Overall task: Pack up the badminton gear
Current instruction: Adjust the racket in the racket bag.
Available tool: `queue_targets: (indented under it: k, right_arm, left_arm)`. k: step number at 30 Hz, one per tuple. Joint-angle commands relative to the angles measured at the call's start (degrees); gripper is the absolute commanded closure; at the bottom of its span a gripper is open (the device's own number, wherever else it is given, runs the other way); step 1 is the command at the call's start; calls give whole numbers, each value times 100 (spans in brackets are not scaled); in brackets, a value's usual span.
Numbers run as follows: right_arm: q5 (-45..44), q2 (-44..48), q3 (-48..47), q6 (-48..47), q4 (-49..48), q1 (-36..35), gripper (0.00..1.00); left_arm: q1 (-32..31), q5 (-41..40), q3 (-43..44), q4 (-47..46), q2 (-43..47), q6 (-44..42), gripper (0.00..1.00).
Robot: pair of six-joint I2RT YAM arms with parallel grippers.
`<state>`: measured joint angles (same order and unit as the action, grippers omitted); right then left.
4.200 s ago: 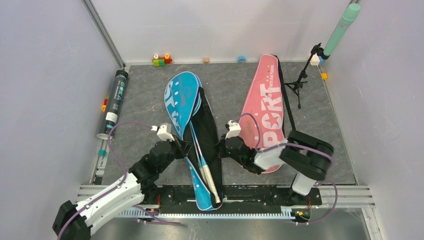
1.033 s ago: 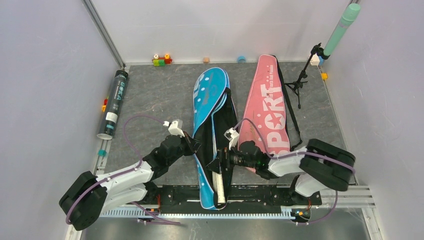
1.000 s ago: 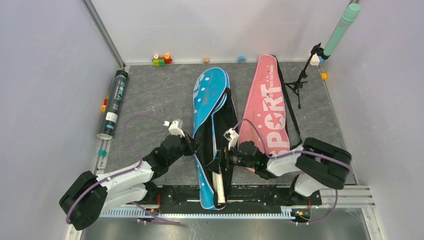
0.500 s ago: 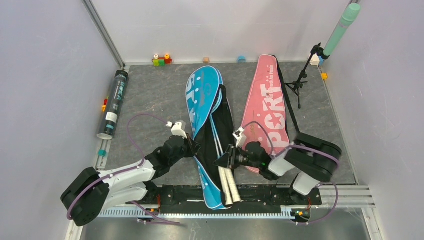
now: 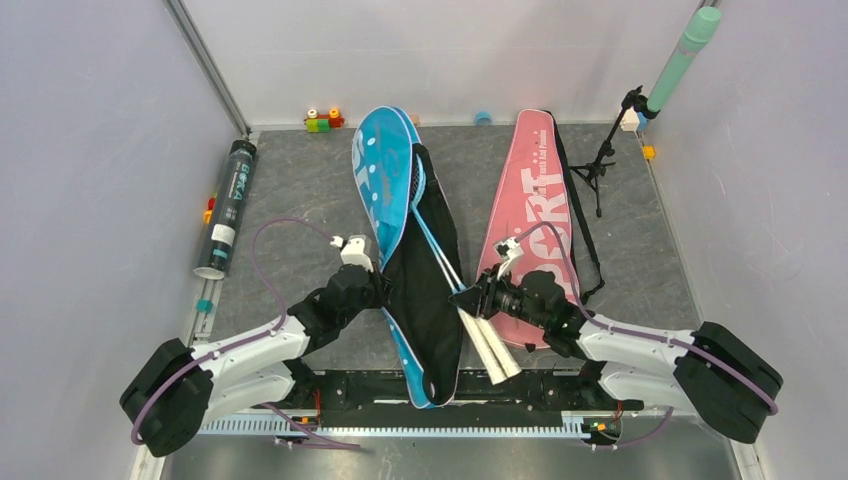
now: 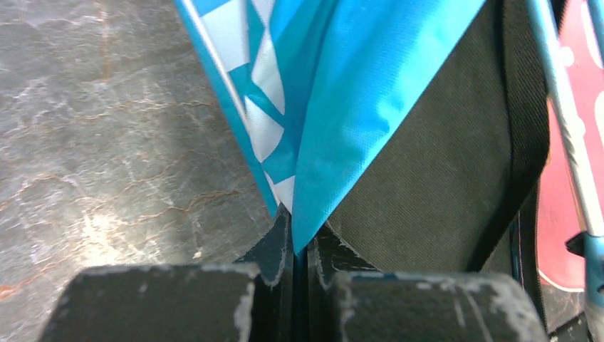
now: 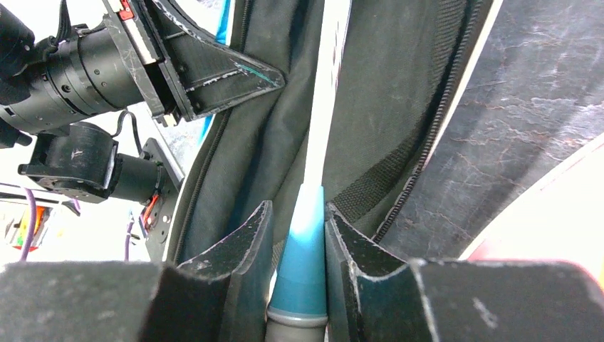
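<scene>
While overhead hides grips, wrist views: left hand [image 6: 299,241] pinches blue bag [image 6: 360,107], right hand [image 7: 299,215] clamps racket [image 7: 300,281].

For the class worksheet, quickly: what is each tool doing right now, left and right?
Left tool: closed, pinching the edge of the blue bag.
Right tool: closed on a racket, at its teal cone.

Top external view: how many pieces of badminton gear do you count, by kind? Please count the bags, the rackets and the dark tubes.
2 racket bags: the blue bag and the pink bag
2 rackets, their white handles side by side
1 dark tube
Total: 5
</scene>
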<state>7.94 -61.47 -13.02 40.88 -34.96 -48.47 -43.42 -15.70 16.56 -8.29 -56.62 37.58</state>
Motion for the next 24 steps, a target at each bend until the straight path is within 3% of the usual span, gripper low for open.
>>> queue_targets:
  k: [1,4,7,9,10,13,18,24]
  right_arm:
    - [447,-403,-785,-26,-1581,38,100]
    - [734,-900,-1001,311,-2036,20,100]
    - [441,-1120,-1053,328,-2058,-36,100]
    - [81,-1215,-1013,271,-2063,-125,100]
    - [-81,-1262,-994,298,-2115,-145,100]
    - [-457,-1471,-1009,627,-2395,-161,100]
    - [-750,-1843,-1663,843,-2341,-214,100]
    - [-1221,-2124,-2363,965,-2074,-464,100]
  left_arm:
    - [0,1130,168,-260,-322,-492,83]
    - [0,1105,330,76,-505,-471,74]
    - [0,1003,476,485,-539,-351,46]
    - [0,1069,568,727,-583,-248,35]
    - [-14,1069,585,786,-629,-182,34]
    - [-89,1081,526,776,-800,-19,42]
    - [-469,1011,718,579,-1391,-32,68]
    - [-906,931,1168,279,-2232,92,85]
